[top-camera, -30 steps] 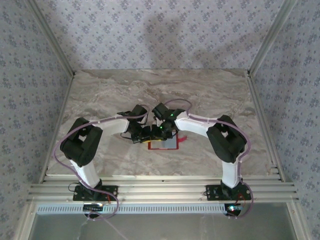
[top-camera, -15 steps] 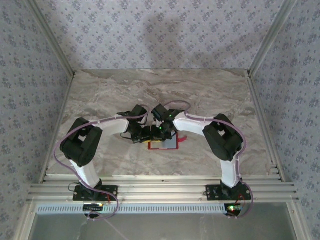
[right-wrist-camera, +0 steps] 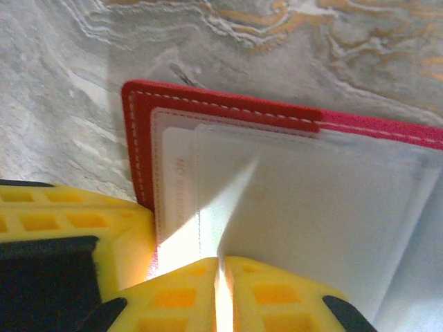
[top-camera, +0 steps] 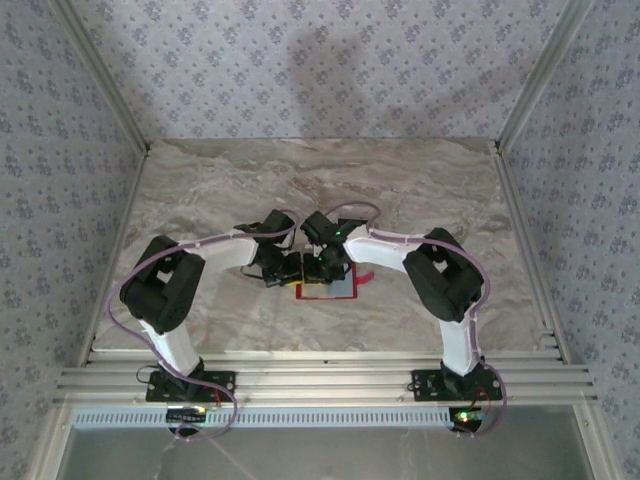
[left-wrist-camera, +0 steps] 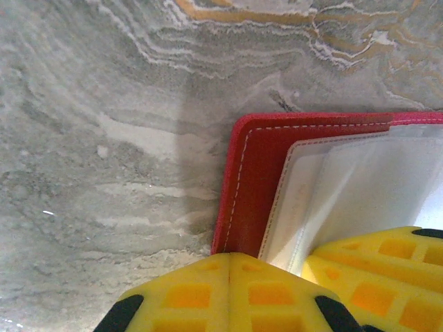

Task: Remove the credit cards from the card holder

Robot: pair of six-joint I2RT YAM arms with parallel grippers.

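Observation:
The red card holder (top-camera: 338, 291) lies open and flat on the marble table, its pale grey inner pocket (left-wrist-camera: 325, 187) facing up. My left gripper (left-wrist-camera: 230, 257) is shut, its tips resting on the holder's red left border (left-wrist-camera: 252, 180). In the top view it (top-camera: 291, 270) sits just left of the holder. My right gripper (right-wrist-camera: 220, 261) is slightly open over the pocket. The holder's red rim (right-wrist-camera: 138, 131) frames it. In the top view the right gripper (top-camera: 318, 268) is over the holder's left part.
The two grippers stand close together; the left one's yellow finger (right-wrist-camera: 69, 221) is beside the right one. A small red tab (top-camera: 365, 277) sticks out at the holder's right. Bare marble table (top-camera: 300, 180) lies all around, with patterned walls at the edges.
The right arm's elbow has shifted slightly left and its jaws have closed a little. The left arm and the card holder have stayed put.

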